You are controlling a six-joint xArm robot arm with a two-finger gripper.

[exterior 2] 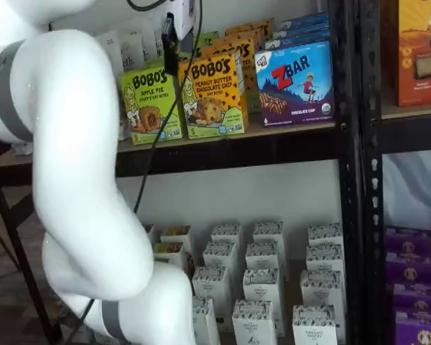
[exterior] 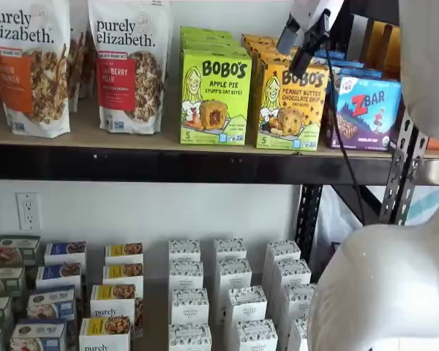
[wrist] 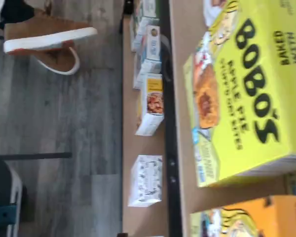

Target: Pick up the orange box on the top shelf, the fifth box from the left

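Orange box (exterior: 291,106) upright on top shelf (exterior: 132,139); gripper (exterior: 301,55) hangs tilted above it, jaw state unclear.

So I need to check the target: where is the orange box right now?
In both shelf views the orange box stands at the front of the top shelf, between the green Bobo's box and the ZBar box.

The orange box (wrist: 246,217) is chopped off at the wrist view's edge, just a sliver showing. Gripper (exterior: 305,53) covers its upper corner in a shelf view; fingers look side-on, so gap's unreadable.
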